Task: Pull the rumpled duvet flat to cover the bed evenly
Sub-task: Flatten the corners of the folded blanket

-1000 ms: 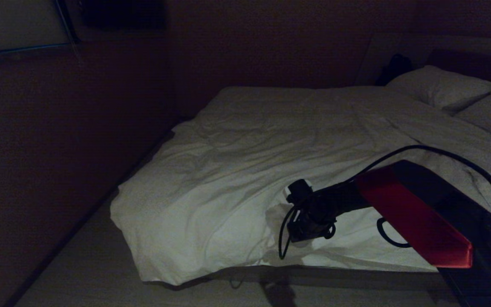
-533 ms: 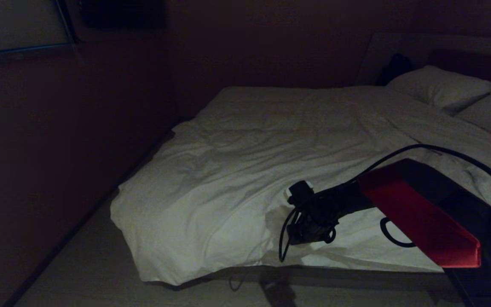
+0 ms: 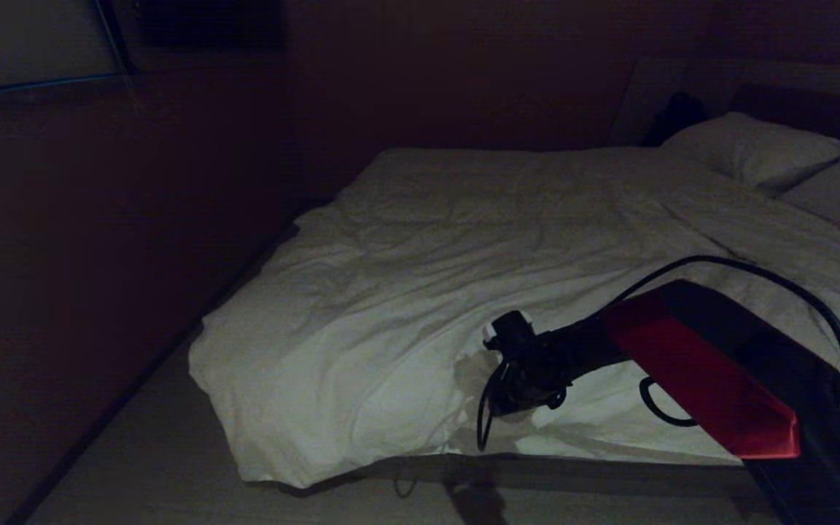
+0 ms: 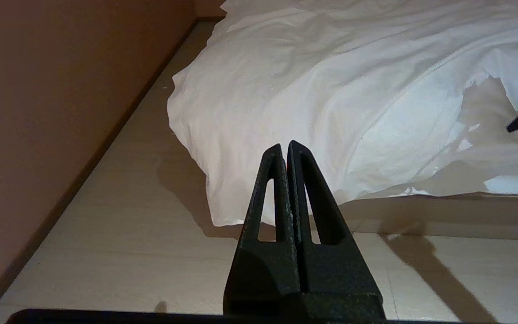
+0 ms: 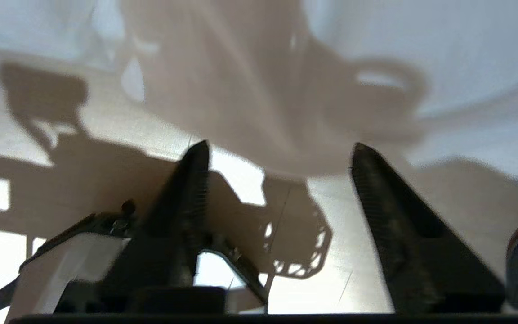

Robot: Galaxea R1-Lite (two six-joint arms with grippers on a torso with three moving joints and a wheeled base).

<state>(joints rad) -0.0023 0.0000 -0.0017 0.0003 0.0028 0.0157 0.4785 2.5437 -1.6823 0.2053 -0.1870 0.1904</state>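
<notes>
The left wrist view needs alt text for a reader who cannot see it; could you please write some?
The left tool, shut, hangs above pale floor, aimed at the white duvet, whose corner droops off the bed's edge.

Bed [image 3: 609,467]: wide and low, pale base showing along the near edge, standing on the floor.
Duvet [image 3: 420,292]: white, wrinkled, spread over the bed; its near-left corner hangs over the edge to the floor.
Pillows [image 3: 755,149]: white, far right, by what seems a dark headboard.
Floor [image 3: 143,467]: pale boards, near and left.
</notes>
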